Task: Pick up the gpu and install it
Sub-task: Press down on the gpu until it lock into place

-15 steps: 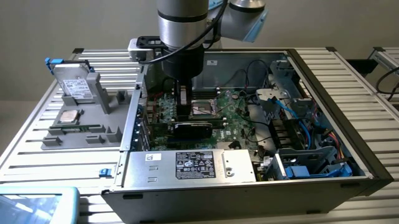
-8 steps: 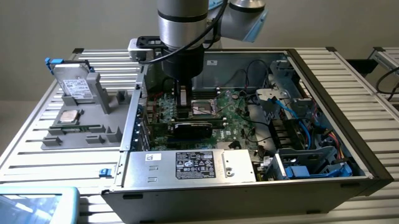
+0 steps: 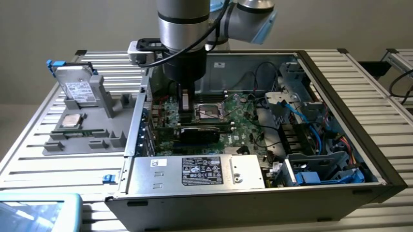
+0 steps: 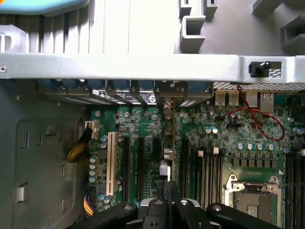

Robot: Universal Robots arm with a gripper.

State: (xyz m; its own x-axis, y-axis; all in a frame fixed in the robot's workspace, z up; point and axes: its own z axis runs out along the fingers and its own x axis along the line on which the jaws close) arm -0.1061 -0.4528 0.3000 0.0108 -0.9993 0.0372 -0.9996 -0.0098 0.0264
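On the exterior view's left sits a gray tray on the slatted table. A silver hard drive stands up in the tray, and a small square chip lies flat just in front of it.

In the middle is the open computer case. The robot arm comes straight down into it. The claw is low over the green main board. Its fingers are shut, empty, near the top edge of the gpu. The gpu stands on its long edge, down by the board, just in front of the square chip socket. In the wrist view the gpu looks like a thin strip running away from the claw toward the back wall of the case, between the long black slots. I cannot tell if it is pushed all the way in.

To do this step well, the card must stay straight up and line up with its slot from end to end. The push should go straight down, soft and even, so no end tips up. The metal end should meet the opening at the back wall.

On the exterior view's right are blue cables and a drive cage. They are well apart from the card.
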